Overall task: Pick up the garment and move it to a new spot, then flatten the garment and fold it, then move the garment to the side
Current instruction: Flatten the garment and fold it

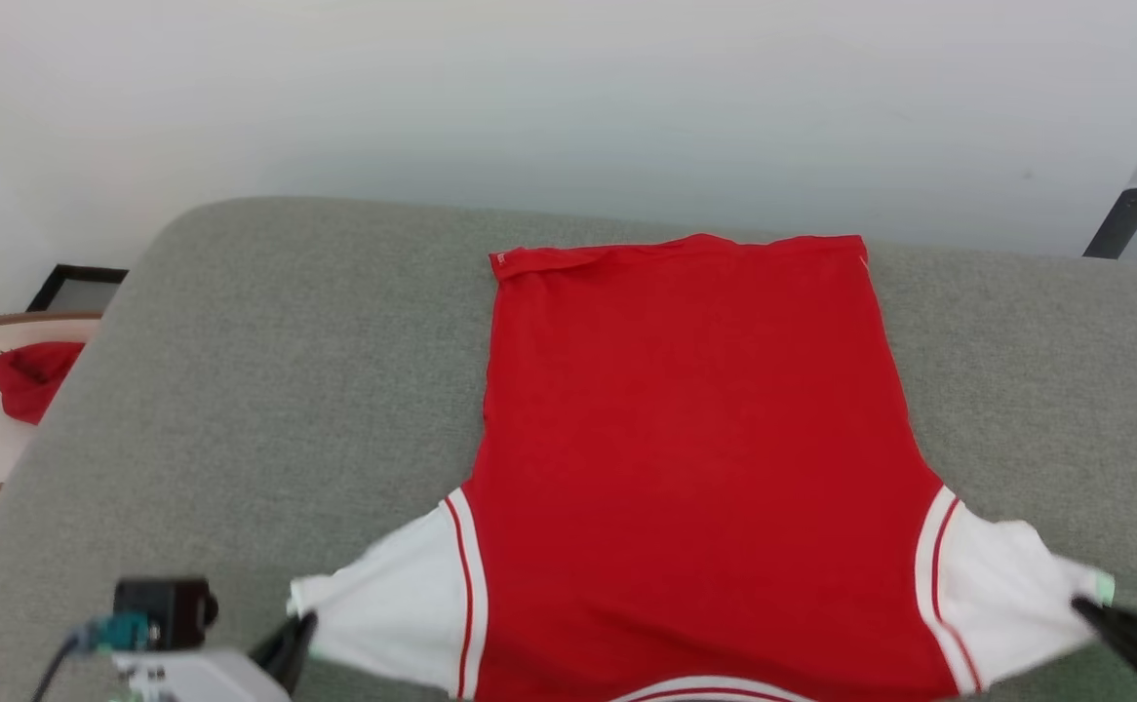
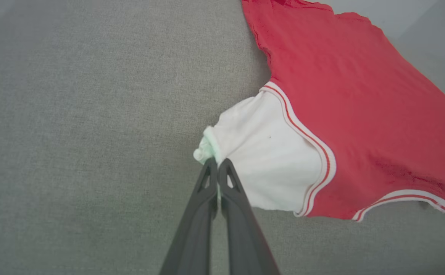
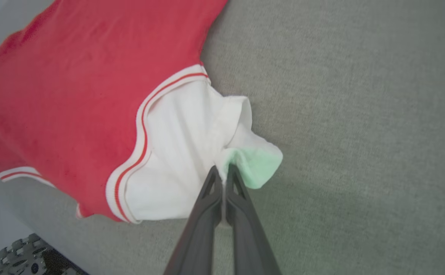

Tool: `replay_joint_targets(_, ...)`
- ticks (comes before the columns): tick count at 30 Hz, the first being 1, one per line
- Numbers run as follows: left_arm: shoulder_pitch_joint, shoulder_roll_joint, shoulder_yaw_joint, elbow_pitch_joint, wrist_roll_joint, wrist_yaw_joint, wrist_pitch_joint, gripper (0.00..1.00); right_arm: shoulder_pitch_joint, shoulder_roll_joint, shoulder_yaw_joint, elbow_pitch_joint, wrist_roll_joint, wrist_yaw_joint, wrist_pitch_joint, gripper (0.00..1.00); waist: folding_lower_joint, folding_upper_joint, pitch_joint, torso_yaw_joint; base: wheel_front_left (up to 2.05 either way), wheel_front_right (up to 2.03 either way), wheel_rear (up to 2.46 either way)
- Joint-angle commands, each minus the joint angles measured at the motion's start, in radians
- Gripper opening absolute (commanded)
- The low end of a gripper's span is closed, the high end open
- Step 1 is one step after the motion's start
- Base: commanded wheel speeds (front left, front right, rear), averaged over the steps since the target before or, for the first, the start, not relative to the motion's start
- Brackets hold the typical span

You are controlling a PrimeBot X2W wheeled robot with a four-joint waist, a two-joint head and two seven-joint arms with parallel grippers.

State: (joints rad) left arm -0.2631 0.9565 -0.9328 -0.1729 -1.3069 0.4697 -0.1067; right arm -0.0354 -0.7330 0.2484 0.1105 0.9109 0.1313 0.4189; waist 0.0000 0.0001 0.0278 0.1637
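Left gripper [image 2: 218,162] and right gripper [image 3: 224,170] are each clamped on a white sleeve cuff of the garment [image 1: 695,439], clearest in my wrist views, while head view takes in its whole red body spread flat on the grey cushion [image 1: 286,390], with a small red cloth [image 1: 32,375] off left.

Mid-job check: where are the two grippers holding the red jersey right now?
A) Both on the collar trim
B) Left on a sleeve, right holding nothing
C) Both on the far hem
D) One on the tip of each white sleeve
D: the left gripper has its jaws shut on the tip of one white sleeve, and the right gripper on the other sleeve of the jersey.
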Motion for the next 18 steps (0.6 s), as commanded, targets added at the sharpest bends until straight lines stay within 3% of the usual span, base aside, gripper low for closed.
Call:
replay_joint_targets(1, 0.016, 0.009, 0.003, -0.005, -0.007, 0.010, -0.006, 0.00, 0.021, 0.007, -0.018, -0.011, -0.012, -0.001, 0.009, 0.00, 0.0000, -0.0001, 0.003, -0.002, 0.00, 0.00, 0.00)
replay_joint_targets(10, 0.130, 0.018, 0.004, -0.103, -0.044, 0.096, -0.061, 0.00, 0.249, 0.133, -0.236, -0.194, -0.109, -0.001, 0.170, 0.00, 0.0000, -0.0001, 0.043, 0.003, 0.00, 0.00, 0.00)
replay_joint_targets(18, 0.139, -0.007, -0.002, -0.079, -0.034, 0.085, -0.079, 0.00, 0.314, 0.242, -0.335, -0.292, -0.206, -0.001, 0.275, 0.00, 0.0000, -0.0001, 0.069, 0.008, 0.00, 0.00, 0.00)
